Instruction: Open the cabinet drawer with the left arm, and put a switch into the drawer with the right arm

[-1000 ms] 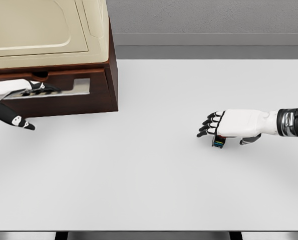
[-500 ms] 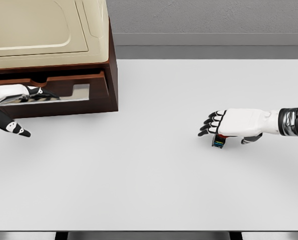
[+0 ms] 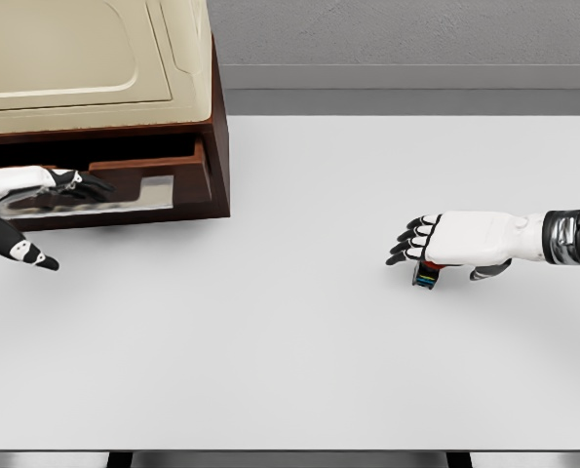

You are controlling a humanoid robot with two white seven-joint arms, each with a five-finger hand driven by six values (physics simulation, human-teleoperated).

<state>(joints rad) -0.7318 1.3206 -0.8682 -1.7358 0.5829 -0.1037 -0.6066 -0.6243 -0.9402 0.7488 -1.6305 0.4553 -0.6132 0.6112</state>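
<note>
**Reaching Across a White Table: Two Hands, One Switch, One Drawer**

Stretching over the near expanse of the white table [image 3: 270, 370], whose front edge meets a dark strip at the bottom of the head view, the robot's two arms enter from opposite sides. Nearest the middle ground on the right, the right hand [image 3: 455, 244] lies palm-down, its white back uppermost and its dark fingers [image 3: 411, 242] held loosely forward, pointing left; the thumb [image 3: 486, 272] curls underneath. Directly below the knuckles sits the switch [image 3: 427, 277], a small dark block with coloured stripes on its face, standing on the tabletop. The hand covers it from above, but whether the fingers actually grip it cannot be told from this view. A metallic wrist cuff [image 3: 562, 237] joins the hand to the arm at the right edge.

Farther back on the left, the left hand [image 3: 36, 195] shows at the picture's edge. Its upper fingers [image 3: 80, 183] are at the pale, glossy handle on the front of the dark-brown drawer [image 3: 143, 192], while one dark digit with white patches [image 3: 21, 251] points down and right over the table, apart from the others. The drawer stands partly pulled out of the dark-brown cabinet [image 3: 216, 146], which occupies the table's far left corner. A cream-coloured appliance [image 3: 85, 49] rests on top of the cabinet. Beyond the table's far edge rises a grey wall [image 3: 406, 34].
</note>
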